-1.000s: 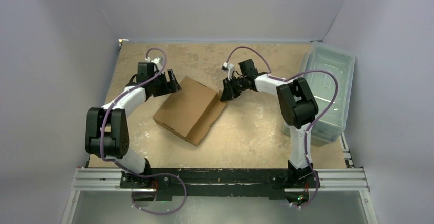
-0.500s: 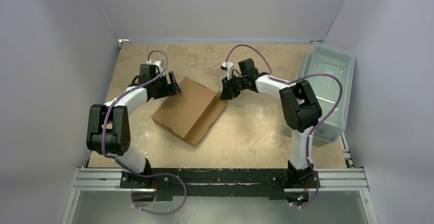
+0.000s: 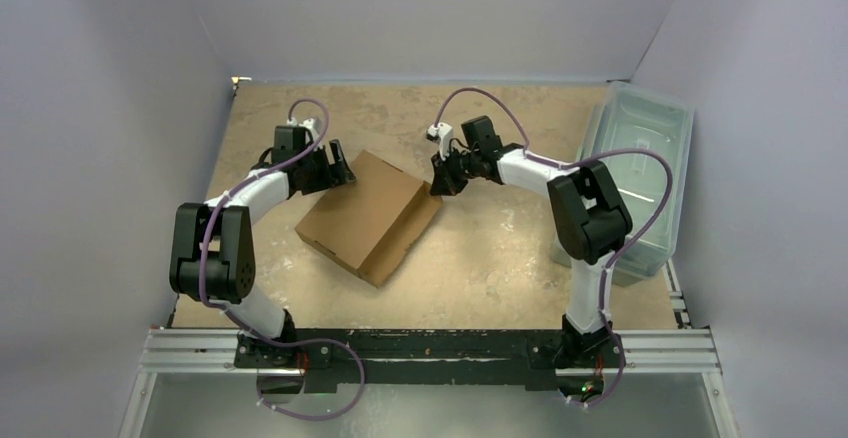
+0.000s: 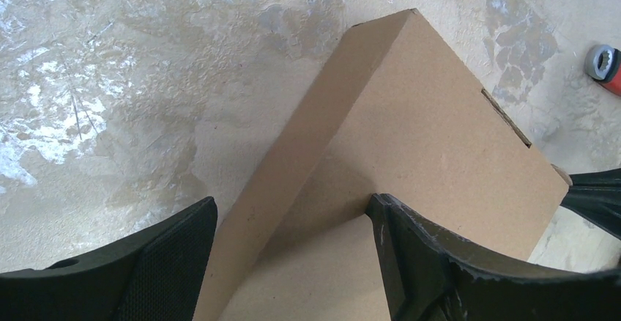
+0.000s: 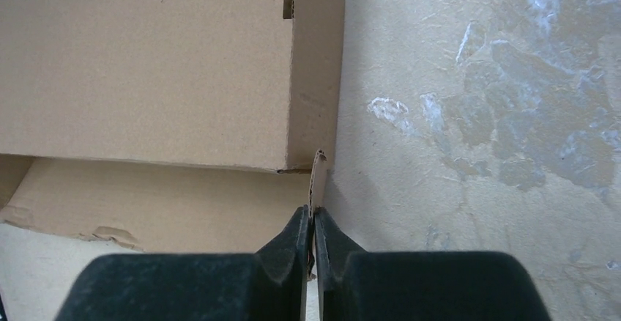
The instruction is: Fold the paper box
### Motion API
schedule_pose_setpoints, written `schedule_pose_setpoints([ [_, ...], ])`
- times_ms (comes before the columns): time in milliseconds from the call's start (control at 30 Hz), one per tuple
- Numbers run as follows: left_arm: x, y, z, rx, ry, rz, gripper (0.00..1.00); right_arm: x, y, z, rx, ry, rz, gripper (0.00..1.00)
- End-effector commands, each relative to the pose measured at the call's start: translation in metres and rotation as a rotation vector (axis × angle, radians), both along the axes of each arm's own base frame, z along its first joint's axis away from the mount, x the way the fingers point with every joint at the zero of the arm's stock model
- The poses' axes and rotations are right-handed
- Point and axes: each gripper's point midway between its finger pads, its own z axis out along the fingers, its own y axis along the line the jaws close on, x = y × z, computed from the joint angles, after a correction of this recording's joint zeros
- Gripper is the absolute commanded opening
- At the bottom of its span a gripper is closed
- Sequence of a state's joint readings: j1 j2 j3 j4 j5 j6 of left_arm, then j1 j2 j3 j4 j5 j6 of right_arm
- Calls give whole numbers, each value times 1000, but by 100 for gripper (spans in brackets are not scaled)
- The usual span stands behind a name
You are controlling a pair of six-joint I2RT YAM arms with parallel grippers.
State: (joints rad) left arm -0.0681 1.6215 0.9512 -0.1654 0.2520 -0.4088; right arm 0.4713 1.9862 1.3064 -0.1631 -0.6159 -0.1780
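My left gripper hangs open astride the far-left corner of the paper box, which lies mid-table. My right gripper has just pinched shut on what looks like a thin corner flap, so folding can start. The table is mottled tan, with a plastic bin at right and plain grey walls.

No text, label, brand, number or sign was legible in any view. Visible faces of paper box were plain brown cardboard, unprinted.
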Motion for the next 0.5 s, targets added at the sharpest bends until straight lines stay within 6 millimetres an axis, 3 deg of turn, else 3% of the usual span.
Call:
schedule_pose_setpoints([
  [0,2,1,-6,15,11,13,76,5,4,24,16,-89,13,7],
  [467,-1,2,-16,17,51,30,76,-5,-3,10,-10,-120,4,3],
])
